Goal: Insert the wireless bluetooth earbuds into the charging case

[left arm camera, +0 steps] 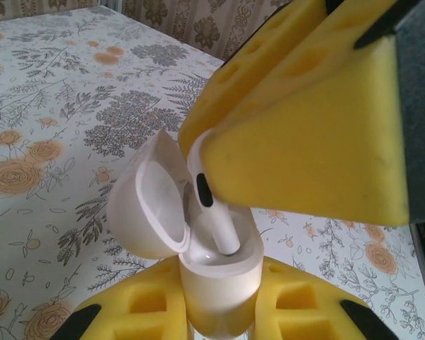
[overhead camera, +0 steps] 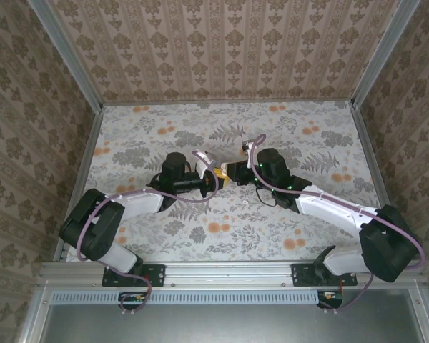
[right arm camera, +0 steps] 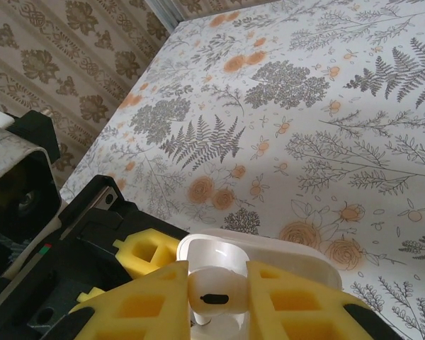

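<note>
While the left gripper (left arm camera: 219, 319) clamps the charging case (left arm camera: 219, 280) over the floral table (left arm camera: 49, 106), lid (left arm camera: 145, 205) standing open, the right gripper (right arm camera: 216, 301) pinches an earbud (left arm camera: 211, 212), its stem tip at the case's mouth, and its foam pads (left arm camera: 304, 149) crowd the opening.

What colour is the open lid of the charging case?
White lid, shown best in the left wrist view.

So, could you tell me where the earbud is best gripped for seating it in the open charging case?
By its rounded head, pads on opposite sides, coming down from above. The earbud stands stem-down at the charging case, so the stem must stay free to enter its well. The lid is swung open to one side, which leaves the way from above free. The right gripper holds it this way.
</note>
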